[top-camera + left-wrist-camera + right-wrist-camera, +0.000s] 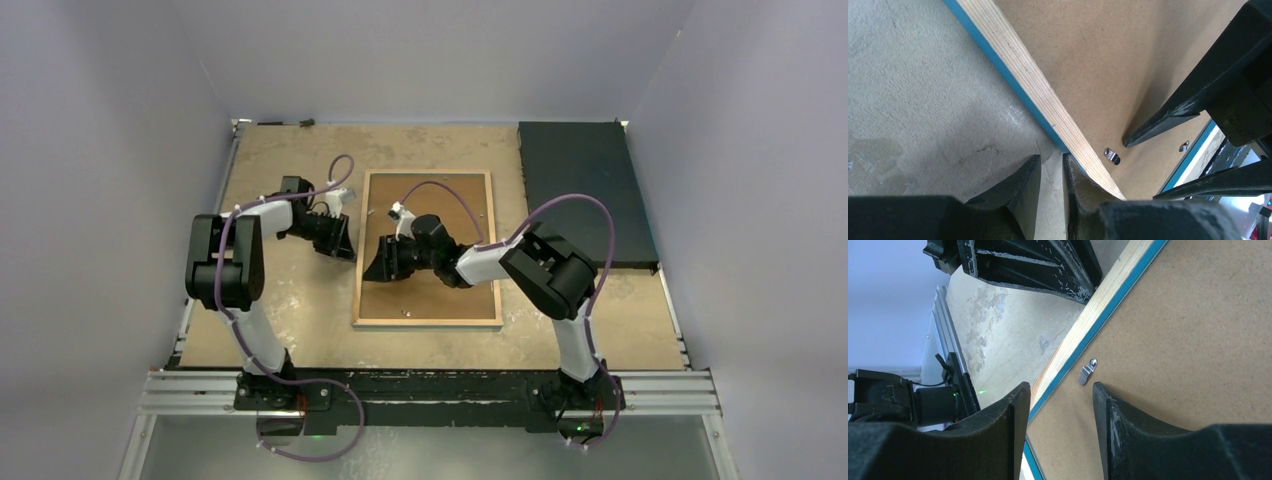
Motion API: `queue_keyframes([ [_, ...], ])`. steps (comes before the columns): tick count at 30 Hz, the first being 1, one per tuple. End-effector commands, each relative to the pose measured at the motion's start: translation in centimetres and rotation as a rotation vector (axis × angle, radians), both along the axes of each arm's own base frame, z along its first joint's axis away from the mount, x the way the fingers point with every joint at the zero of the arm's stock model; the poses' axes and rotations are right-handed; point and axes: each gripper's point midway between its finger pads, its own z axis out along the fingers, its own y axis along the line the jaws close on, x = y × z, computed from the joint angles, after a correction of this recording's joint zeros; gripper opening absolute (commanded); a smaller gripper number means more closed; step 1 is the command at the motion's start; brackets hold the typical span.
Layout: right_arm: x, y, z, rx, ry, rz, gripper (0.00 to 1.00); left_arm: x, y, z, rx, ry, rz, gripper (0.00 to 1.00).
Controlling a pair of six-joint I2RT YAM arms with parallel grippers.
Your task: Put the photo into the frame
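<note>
The frame [428, 322] is lying face-down in the middle of the counter [290, 310], long sides running away from the arm bases. You're looking at its back here: a pale, striped wood rim all the way round, bright blue peeking out along the edges, and a plain brown backing board [440, 300] filling the inside. A few little metal tabs are sitting on the board near the rim.

The left hand [1051, 165] is hanging low at the frame's left long side. Its fingers are nearly together, with only a thin slot of bare counter showing between them and nothing pinched in there. One finger is sitting right up against the outside of the wood rim, and it looks like it's touching. The other is resting on the counter side.

The right hand [1060, 387] is reaching over the board from the other side, fingers spread about halfway and holding nothing. It's straddling one metal tab [1087, 372] just inside the left rim. I can't tell whether the tips are actually touching the board.

Further back, a dark mat [585, 190] is lying flat at the far right corner, apart from the frame.
</note>
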Motion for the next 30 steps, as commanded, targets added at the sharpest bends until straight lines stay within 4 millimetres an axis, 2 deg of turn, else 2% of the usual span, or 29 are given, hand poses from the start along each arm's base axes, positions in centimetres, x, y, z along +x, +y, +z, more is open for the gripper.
queue_keyframes([
  [1,-0.2,0.7,-0.7,-0.022,-0.005,0.021,0.52,0.3,-0.6,0.3,-0.019,-0.028,-0.014,0.21],
  [7,-0.5,1.4,-1.4,-0.04,0.008,0.024,0.51,0.5,-0.9,0.9,-0.032,-0.038,-0.009,0.21],
  [16,-0.1,1.4,-1.7,-0.047,0.013,-0.011,0.51,0.3,-1.5,0.6,-0.028,-0.042,-0.02,0.21],
  [23,-0.7,1.1,-2.6,-0.061,0.026,-0.049,0.5,0.4,-1.5,0.7,-0.026,-0.048,-0.021,0.2],
  [30,0.4,1.1,-2.4,-0.06,0.008,-0.107,0.5,0.3,-1.5,0.6,-0.024,-0.043,-0.022,0.2],
])
